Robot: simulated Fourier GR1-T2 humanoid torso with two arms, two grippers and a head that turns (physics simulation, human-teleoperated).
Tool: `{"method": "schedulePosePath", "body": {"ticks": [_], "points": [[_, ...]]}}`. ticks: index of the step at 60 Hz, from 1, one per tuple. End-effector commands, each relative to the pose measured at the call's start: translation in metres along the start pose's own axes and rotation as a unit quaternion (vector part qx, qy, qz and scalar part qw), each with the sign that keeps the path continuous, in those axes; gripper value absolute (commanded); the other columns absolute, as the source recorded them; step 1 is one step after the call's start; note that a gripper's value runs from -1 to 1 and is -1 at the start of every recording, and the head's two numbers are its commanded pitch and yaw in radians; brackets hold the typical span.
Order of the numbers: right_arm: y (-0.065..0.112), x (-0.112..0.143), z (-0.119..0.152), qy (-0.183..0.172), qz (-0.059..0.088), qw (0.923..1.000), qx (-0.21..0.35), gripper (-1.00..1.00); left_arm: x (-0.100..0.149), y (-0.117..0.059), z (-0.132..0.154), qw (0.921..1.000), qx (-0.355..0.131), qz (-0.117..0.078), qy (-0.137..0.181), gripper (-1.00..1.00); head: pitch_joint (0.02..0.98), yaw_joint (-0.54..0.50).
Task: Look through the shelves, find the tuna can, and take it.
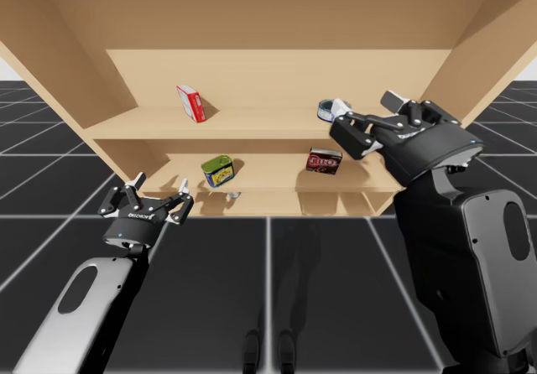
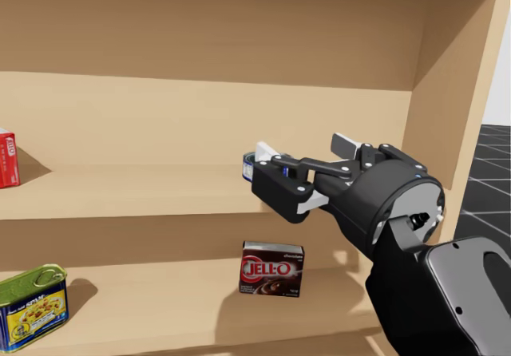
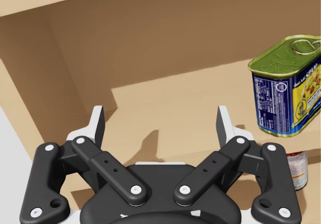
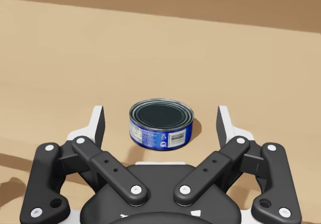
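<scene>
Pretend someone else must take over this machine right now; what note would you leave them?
Right claw: open at the upper shelf; the blue tuna can sits ahead of its fingers, untouched.
Left claw: open, holding nothing, low by the lower shelf, near the green can.
Done: tuna can found, right claw lined up on it.
Left: reach forward, close on the can and lift it out.

The shelves (image 2: 160, 192) look like smooth matt wood. The blue round can (image 4: 161, 124) has a glossy metal top and paper-like label; the green-lidded rectangular can (image 2: 30, 304), at eight o'clock from it, gleams like lacquered tin.
</scene>
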Motion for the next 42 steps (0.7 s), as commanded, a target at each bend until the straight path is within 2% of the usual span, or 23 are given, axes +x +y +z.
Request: {"method": "schedulePosePath", "body": {"ticks": [1,14,35,42], "points": [[0.004,-0.006,-0.016,0.026,0.000,0.9997,0.004,-1.00,0.000,0.001,0.000,1.0000,0.002,0.000,0.000,-1.00,0.301,-0.22],[0.008,-0.010,-0.033,0.045,0.010,0.9989,0.001,-1.00,0.001,0.003,0.000,1.0000,0.005,0.003,-0.002,-1.00,0.301,-0.22],[0.002,-0.026,-0.061,0.093,0.012,0.9952,-0.029,-1.00,0.002,0.005,0.000,1.0000,0.006,0.006,-0.003,-1.00,0.304,-0.22],[0.001,-0.029,-0.070,0.097,0.006,0.9948,-0.031,-1.00,0.002,0.005,0.000,1.0000,0.006,0.006,-0.004,-1.00,0.304,-0.21]]}}
